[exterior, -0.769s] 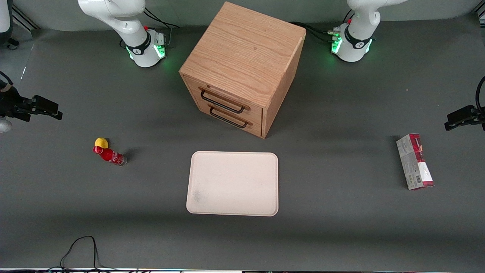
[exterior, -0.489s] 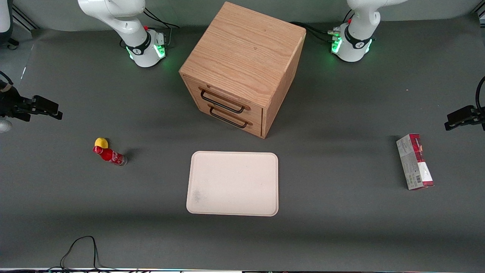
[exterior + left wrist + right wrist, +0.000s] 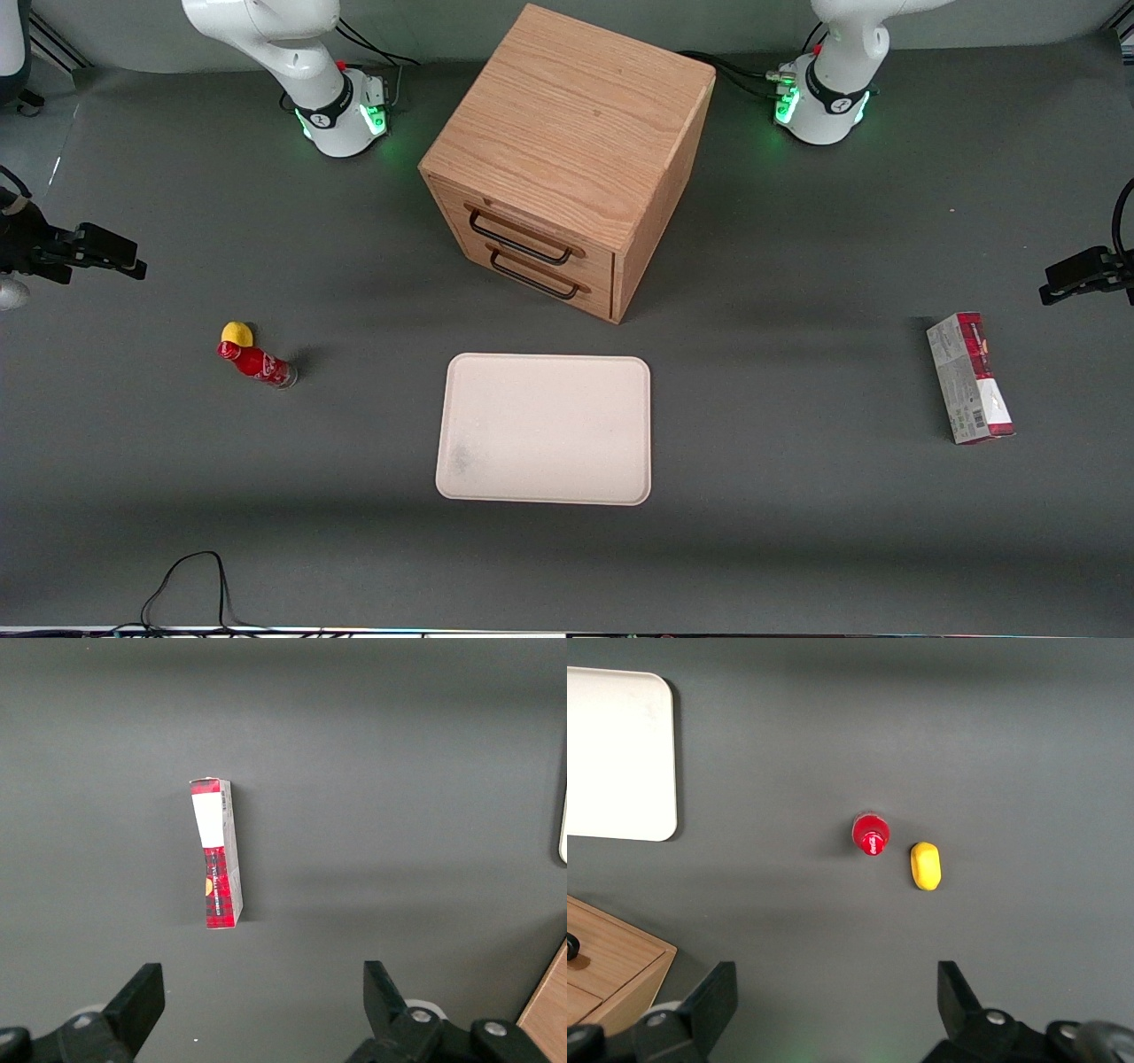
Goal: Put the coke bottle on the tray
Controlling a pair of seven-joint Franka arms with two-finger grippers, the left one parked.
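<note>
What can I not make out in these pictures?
- Coke bottle: in the right wrist view its cap hides the label.
- Drawer box: front view, shut drawers hide contents.
- Carton: front view, print too small.
- Gripper: open above the bottle; right wrist view's edge cuts its body.

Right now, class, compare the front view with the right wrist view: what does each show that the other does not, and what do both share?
Only the front view shows the red-and-grey carton toward the parked arm's end of the table and the drawer box's handles. Both views show the gripper, fingers open, high above the table. Both show the upright coke bottle, the yellow lump beside it, the tray and the drawer box.
</note>
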